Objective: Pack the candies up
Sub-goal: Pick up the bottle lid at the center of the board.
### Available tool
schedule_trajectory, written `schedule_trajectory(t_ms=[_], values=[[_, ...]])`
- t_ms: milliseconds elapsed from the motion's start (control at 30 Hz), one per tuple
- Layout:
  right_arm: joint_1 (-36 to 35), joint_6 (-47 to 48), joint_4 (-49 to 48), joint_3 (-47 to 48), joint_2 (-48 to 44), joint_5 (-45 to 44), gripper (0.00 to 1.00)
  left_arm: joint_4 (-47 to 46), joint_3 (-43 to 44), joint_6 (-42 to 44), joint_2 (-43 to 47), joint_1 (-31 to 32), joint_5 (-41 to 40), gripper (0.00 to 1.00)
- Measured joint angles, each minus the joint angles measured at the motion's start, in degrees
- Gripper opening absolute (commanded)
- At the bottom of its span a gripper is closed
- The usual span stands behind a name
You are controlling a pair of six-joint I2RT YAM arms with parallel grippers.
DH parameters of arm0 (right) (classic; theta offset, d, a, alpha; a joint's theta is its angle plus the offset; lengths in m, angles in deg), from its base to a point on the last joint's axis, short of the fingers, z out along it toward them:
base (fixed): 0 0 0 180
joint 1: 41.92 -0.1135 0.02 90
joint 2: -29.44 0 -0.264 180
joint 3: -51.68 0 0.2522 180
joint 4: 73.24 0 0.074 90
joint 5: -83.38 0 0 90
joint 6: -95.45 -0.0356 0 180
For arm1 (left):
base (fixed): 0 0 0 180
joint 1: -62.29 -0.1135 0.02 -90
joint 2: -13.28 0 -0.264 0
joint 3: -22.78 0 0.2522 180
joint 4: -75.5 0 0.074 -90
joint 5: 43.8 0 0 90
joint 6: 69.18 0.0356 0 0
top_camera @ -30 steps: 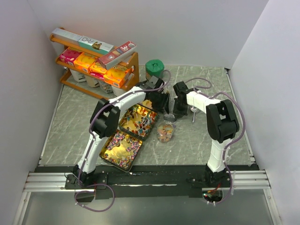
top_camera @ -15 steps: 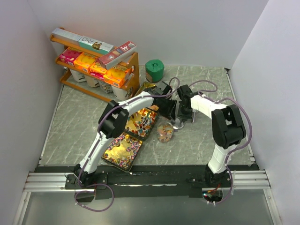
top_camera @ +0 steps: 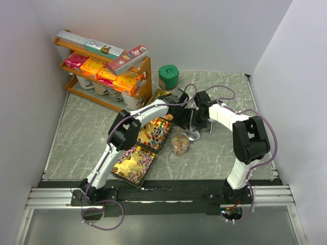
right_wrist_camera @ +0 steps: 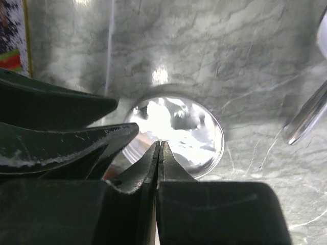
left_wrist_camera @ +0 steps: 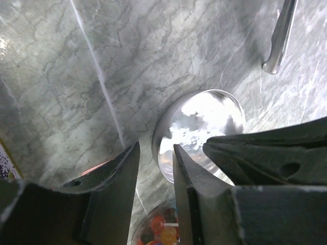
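Note:
The candies lie in two gold trays (top_camera: 151,133) (top_camera: 134,163) and in a small clear jar (top_camera: 179,144), whose top shows at the bottom of the left wrist view (left_wrist_camera: 161,232). A shiny round lid (top_camera: 193,135) lies flat on the marble beside the jar. My left gripper (left_wrist_camera: 156,152) hovers open over the lid's (left_wrist_camera: 202,130) left rim, with that rim showing between its fingers. My right gripper (right_wrist_camera: 159,145) is shut on nothing, its tips just above the lid (right_wrist_camera: 189,127), close beside the left fingers (right_wrist_camera: 76,138).
A metal spoon (top_camera: 211,125) lies right of the lid. A green-lidded container (top_camera: 168,76) stands at the back. An orange shelf (top_camera: 144,76) with cardboard boxes fills the back left. White walls close in on both sides.
Both grippers have shifted only a little over the lid. The left jaws have narrowed a little. The right jaws stayed shut.

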Motion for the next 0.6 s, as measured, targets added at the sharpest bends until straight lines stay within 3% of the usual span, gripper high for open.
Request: schedule_trajectory(t_ms=[600], values=[[-2.8,-6.1,4.9,3.0,6.9,-1.9,0.00,1.3,0.6,-0.5,-0.4,-0.6,-0.7,0.34]])
